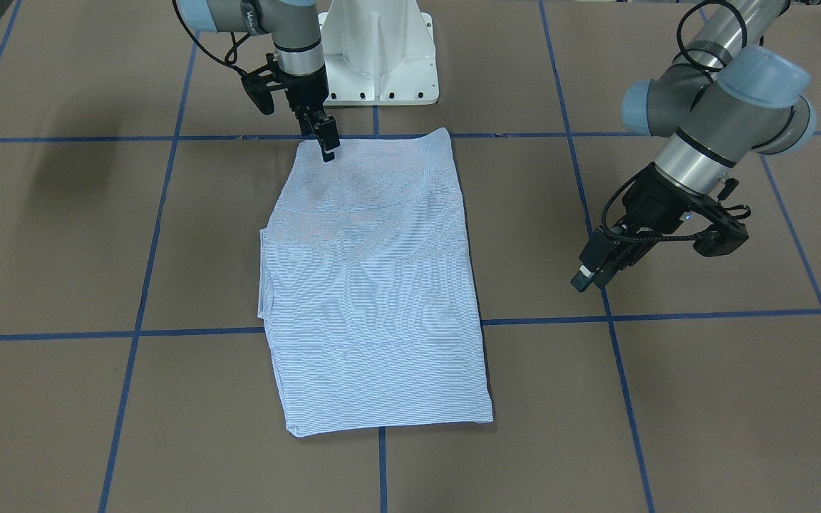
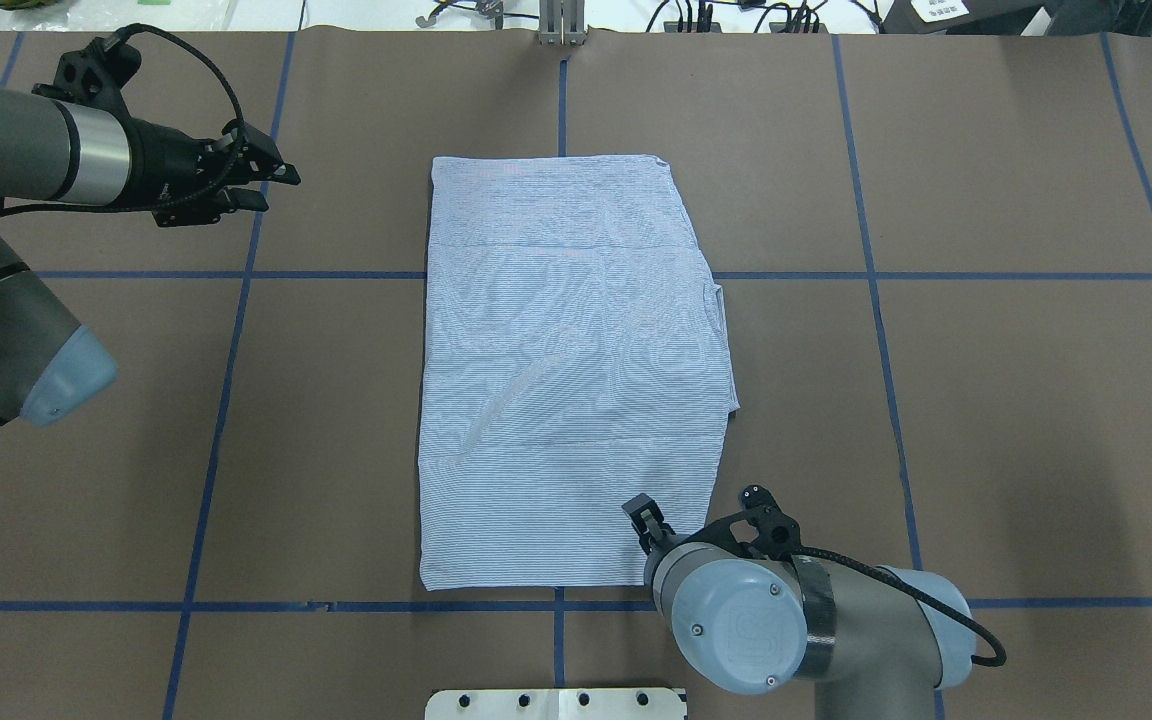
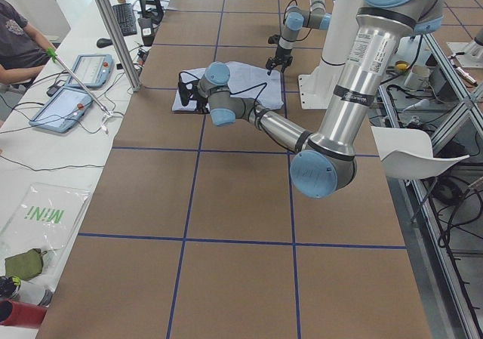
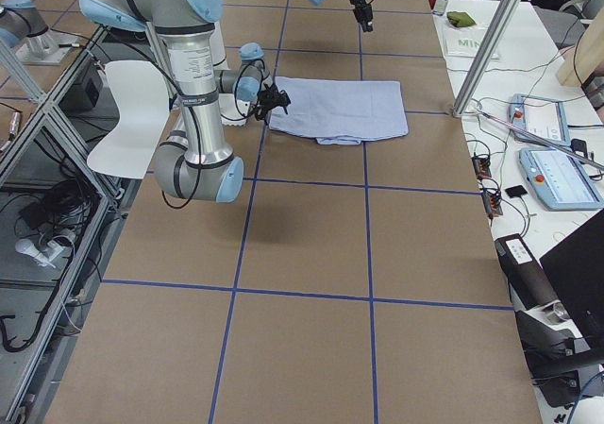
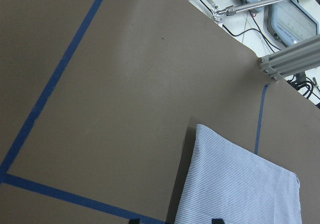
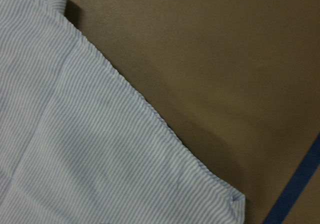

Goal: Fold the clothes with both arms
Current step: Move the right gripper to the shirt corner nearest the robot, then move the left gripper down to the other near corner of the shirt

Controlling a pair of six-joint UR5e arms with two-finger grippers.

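Observation:
The light blue-and-white pinstriped shirt (image 2: 571, 370) lies flat on the table, folded into a long rectangle with its sleeves tucked in. It also shows in the front view (image 1: 375, 285). My right gripper (image 1: 326, 146) is low over the shirt's corner nearest the robot, and its tip looks to touch the cloth. It appears in the overhead view (image 2: 644, 515) partly hidden by its own wrist. Its jaws stand wide open. The right wrist view shows that shirt corner (image 6: 100, 149) close up. My left gripper (image 2: 271, 187) is open and empty, off the shirt's far left side. In the front view it (image 1: 585, 278) hovers over bare table.
The table is covered in brown paper (image 2: 986, 400) with a blue tape grid (image 2: 876, 280). The white pedestal base (image 1: 378, 50) stands at the robot's edge. An aluminium post (image 2: 561, 25) and cables sit at the far edge. Operators' tablets (image 3: 72, 101) lie on a side bench.

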